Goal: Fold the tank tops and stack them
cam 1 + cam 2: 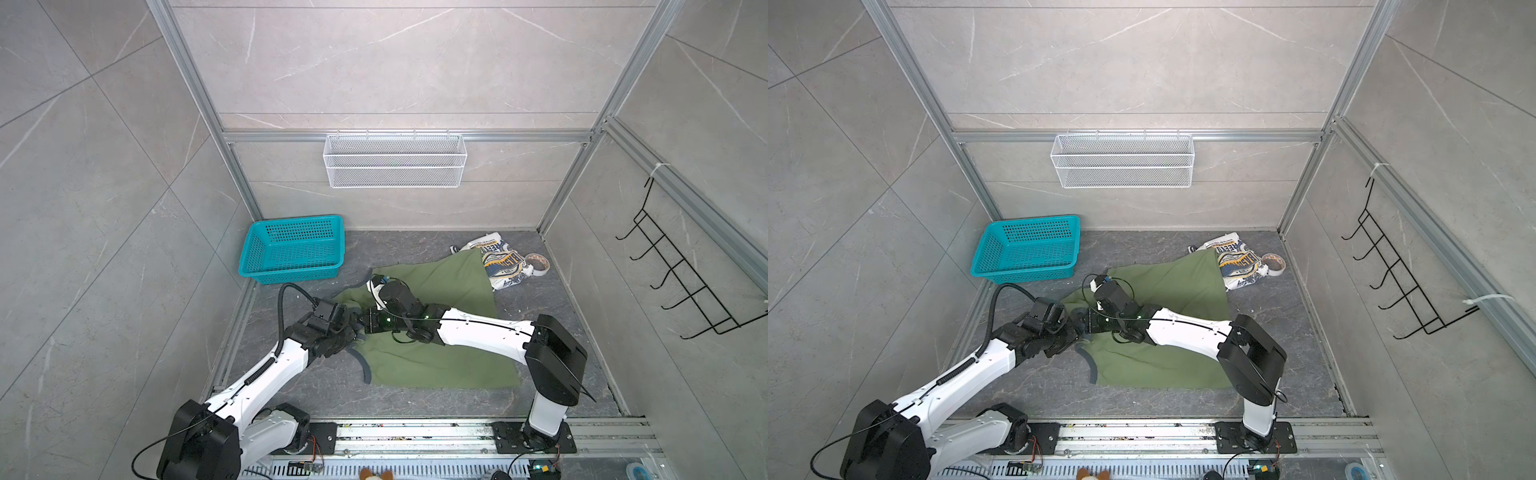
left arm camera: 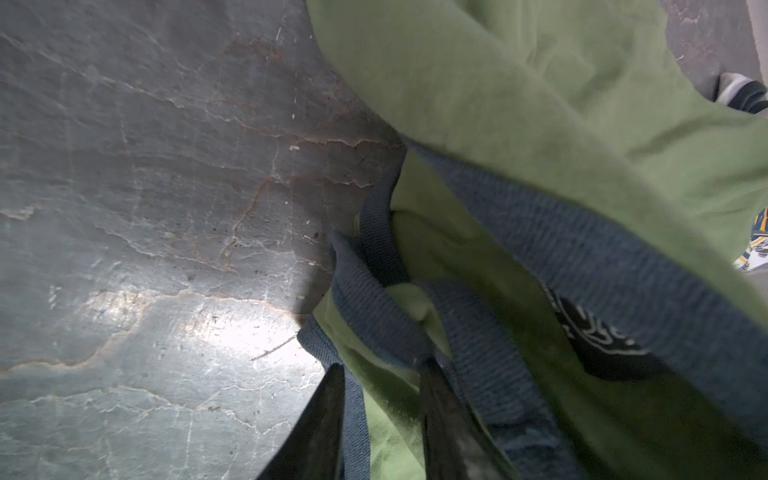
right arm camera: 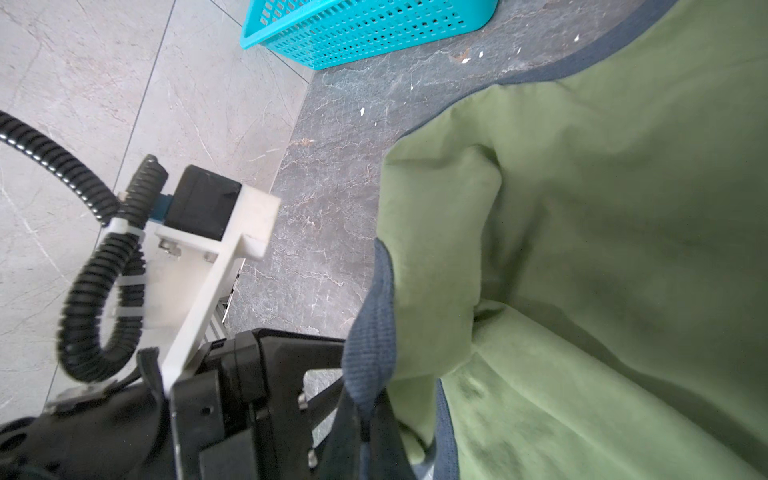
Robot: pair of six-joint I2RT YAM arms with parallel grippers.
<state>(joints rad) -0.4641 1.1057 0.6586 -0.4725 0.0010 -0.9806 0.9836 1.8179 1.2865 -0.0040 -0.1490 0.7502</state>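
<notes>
Olive tank top (image 1: 436,361) trim (image 2: 374,307): clamped in closed right fingers (image 3: 386,436); left fingers (image 2: 320,428) straddle it, grip unconfirmed; adjacent neck label (image 2: 602,349) illegible.

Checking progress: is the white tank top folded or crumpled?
Crumpled: the white tank top lies in a bunched heap, its print creased and edges uneven.

On the surface (image 1: 561,332), the near tank top (image 1: 436,353) lies in the middle. Its far right corner overlaps the far tank top (image 1: 505,266), which lies at the back right. A tape roll (image 1: 538,262) sits just right of it. A basket (image 1: 291,275) stands at the back left.
</notes>
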